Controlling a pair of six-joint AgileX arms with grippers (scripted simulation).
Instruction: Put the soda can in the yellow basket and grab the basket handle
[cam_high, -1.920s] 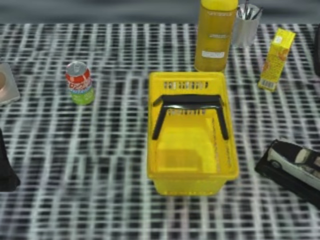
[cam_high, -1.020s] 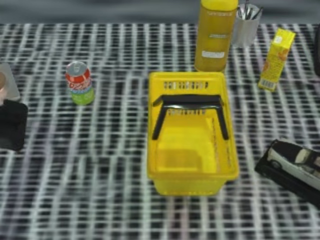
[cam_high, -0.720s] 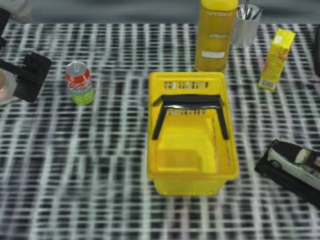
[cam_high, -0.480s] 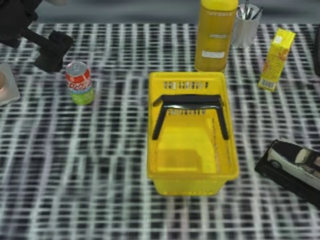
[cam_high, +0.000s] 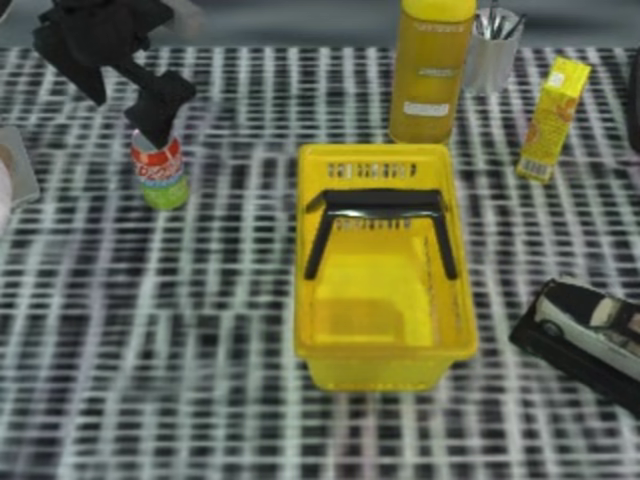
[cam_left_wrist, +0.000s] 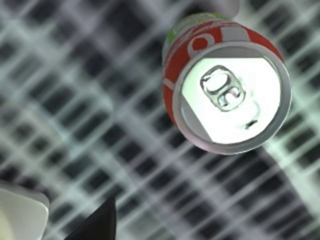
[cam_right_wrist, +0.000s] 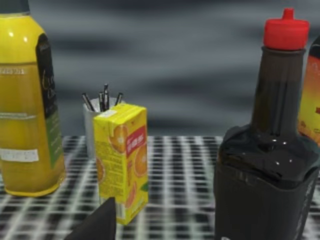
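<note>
Red-and-green soda can (cam_high: 159, 170) upright directly beneath left end effector (cam_high: 152, 105), its open-or-closed state impossible to tell.

Left hand (cam_high: 150, 105) poised far-left, pointing down, right arm unseen

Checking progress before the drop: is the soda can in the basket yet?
Out. The soda can stands upright on the table, left of the empty yellow basket, with the left gripper above it.
</note>
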